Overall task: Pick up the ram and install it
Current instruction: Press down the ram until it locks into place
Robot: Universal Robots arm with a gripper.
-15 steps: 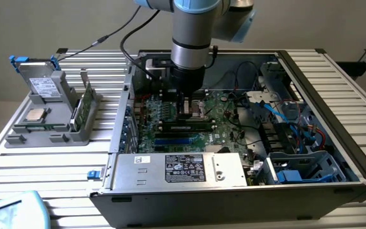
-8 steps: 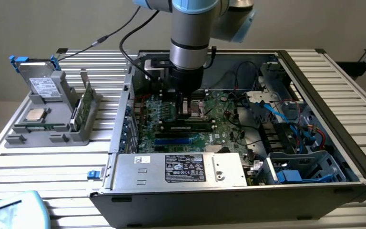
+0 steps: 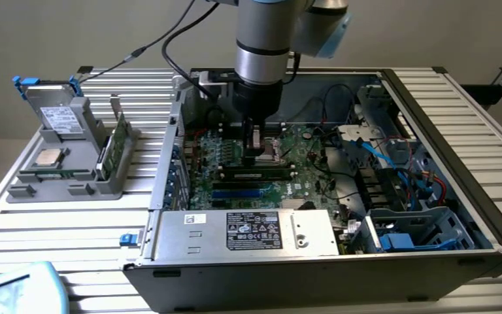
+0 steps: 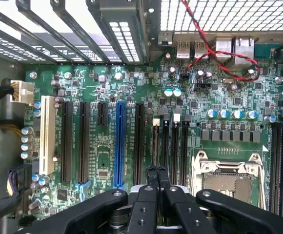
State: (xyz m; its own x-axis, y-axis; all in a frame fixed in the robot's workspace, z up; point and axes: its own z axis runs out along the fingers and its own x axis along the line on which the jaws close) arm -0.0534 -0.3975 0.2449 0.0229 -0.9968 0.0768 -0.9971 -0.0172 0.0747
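We see the claw (image 3: 259, 154) low inside the open case (image 3: 460, 140), over the board (image 4: 107, 161). Its fingers (image 4: 156, 178) are together, gripping nothing, their tips resting at the top edge of the ram (image 3: 255, 174). The ram lies in a black slot just at the claw's 6 o'clock. At 9 o'clock, outside the case, a grey rack (image 3: 72, 163) stands on the bench (image 3: 59, 222), holding a card (image 3: 112, 147) and a chip (image 3: 49, 156).
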